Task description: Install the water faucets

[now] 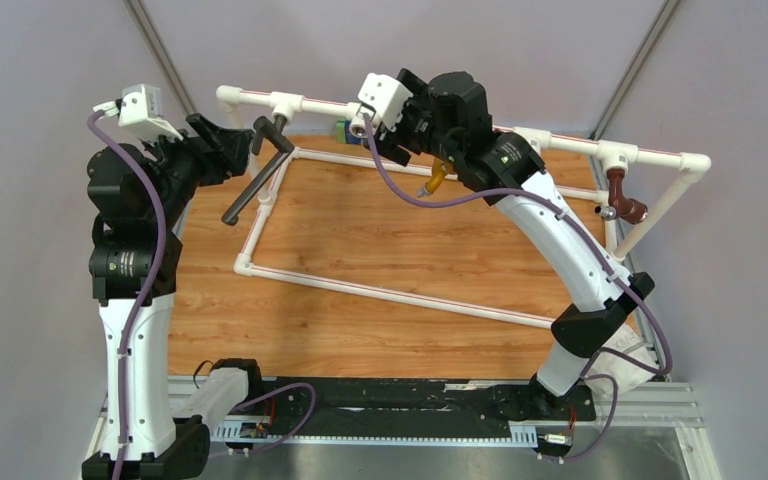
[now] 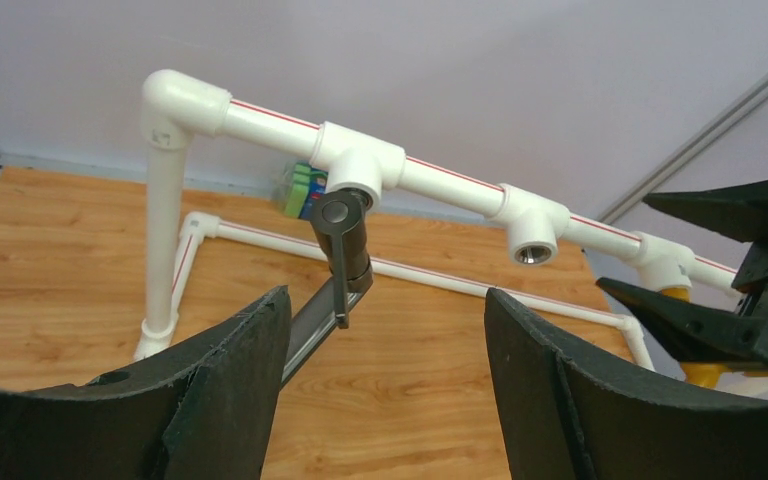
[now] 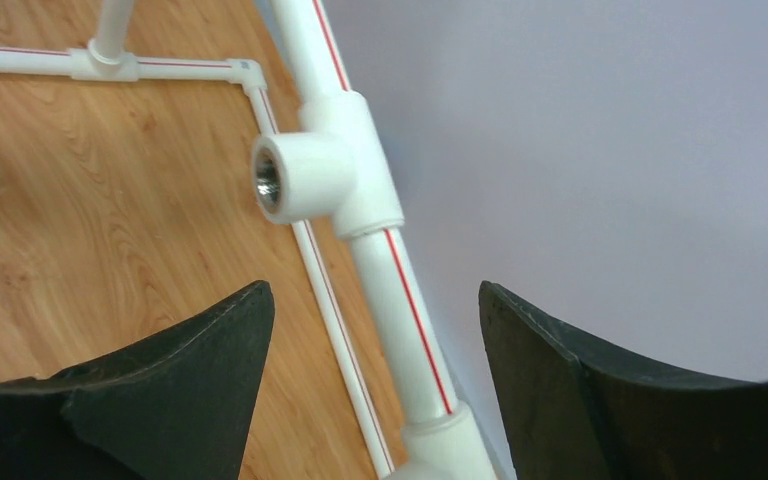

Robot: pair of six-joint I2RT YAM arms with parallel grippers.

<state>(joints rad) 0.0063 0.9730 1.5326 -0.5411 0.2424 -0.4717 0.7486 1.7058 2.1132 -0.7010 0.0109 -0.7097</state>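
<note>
A wooden table (image 1: pixel 380 240) is being viewed from above, with a white pipe frame (image 1: pixel 410 290) lying on it and a raised white rail running along the far side.

The long dark faucet (image 1: pixel 255 180) is being shown at the far left. Its cross-bar end is sitting right at the mouth of the leftmost tee fitting (image 2: pixel 355 165) on the raised rail. Its straight tube is slanting down towards the near left, above the table. Whether it is threaded into the tee cannot be told.

The left end effector (image 2: pixel 385 300) is being held just to the left of the faucet. Its fingers are spread wide and nothing is being gripped between them. In the left wrist view, the lower end of the tube is being hidden behind the left-hand finger (image 2: pixel 230 380). Contact there cannot be judged.

The right end effector (image 3: pixel 372 290) is being held up at the middle of the raised rail. Its fingers are also parted wide, with nothing being held. It is being pointed at an open tee fitting (image 3: pixel 325 175), whose threaded mouth is facing out over the table.

A short orange tap (image 1: pixel 433 182) is hanging from the rail just below the right end effector. A brown tap (image 1: pixel 623 200) is being carried by a tee at the far right of the rail.
</note>
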